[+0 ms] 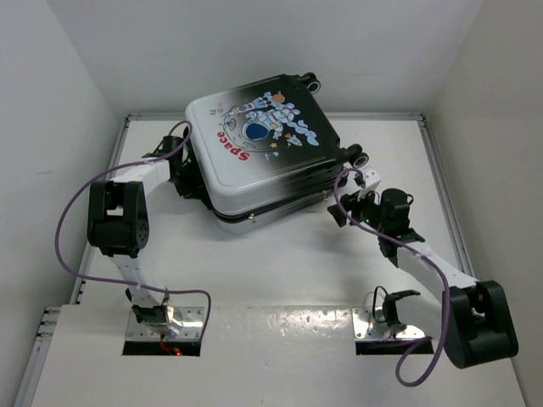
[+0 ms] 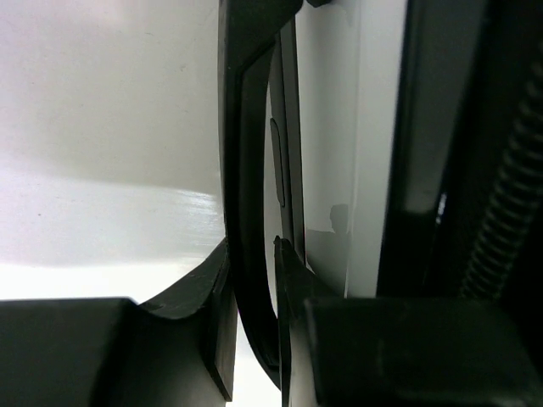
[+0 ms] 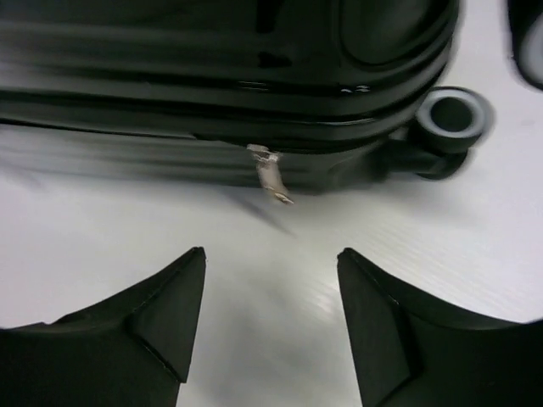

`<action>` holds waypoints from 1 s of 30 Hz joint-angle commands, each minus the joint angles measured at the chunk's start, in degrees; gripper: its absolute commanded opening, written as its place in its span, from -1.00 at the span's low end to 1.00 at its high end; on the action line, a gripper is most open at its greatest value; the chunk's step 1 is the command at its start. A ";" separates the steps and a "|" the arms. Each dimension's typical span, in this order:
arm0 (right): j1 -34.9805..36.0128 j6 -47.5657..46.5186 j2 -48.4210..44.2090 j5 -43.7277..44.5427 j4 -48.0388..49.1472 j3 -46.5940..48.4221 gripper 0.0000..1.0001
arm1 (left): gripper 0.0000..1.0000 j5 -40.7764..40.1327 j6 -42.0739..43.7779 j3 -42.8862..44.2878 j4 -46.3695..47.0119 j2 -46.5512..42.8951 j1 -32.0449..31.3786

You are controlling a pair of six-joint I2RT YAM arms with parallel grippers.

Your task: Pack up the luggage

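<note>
The luggage lies shut and flat on the white table, with its astronaut and red "Space" print facing up and its black wheels at the right. My left gripper is at its left side, partly hidden under the shell. In the left wrist view the left gripper is shut on a black curved handle of the luggage. My right gripper is open and empty at the luggage's right front side. In the right wrist view the right gripper faces a silver zipper pull a short way ahead, with a wheel to the right.
White walls close in the table on the left, back and right. Purple cables loop beside both arms. Metal base plates sit at the near edge.
</note>
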 commanded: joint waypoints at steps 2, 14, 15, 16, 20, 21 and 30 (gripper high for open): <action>-1.05 -15.20 -5.49 10.06 -9.67 3.69 0.30 | -1.00 -9.94 7.82 -4.47 -8.04 1.27 0.99; -25.40 -62.67 14.78 -29.55 -61.28 48.22 0.61 | -1.00 -8.18 11.25 -1.93 -8.04 4.69 3.02; -25.58 -65.48 17.16 -30.27 -68.71 51.39 0.61 | -1.00 -7.66 11.25 -1.40 -8.04 5.31 3.02; -25.49 -73.69 23.18 -31.67 -79.66 60.03 0.61 | -1.00 -7.05 11.25 -1.39 -8.04 5.32 3.02; -23.13 -88.68 33.69 -31.42 -97.49 75.11 0.63 | -1.00 -6.43 11.78 -0.26 -7.51 5.84 3.02; -22.25 -91.06 36.49 -31.16 -105.27 78.72 0.63 | -1.00 -6.43 11.78 -0.25 -7.51 5.84 3.02; -17.06 -88.37 42.40 -28.08 -91.56 77.52 0.84 | -1.00 -5.28 11.78 -0.77 -7.51 5.32 3.02</action>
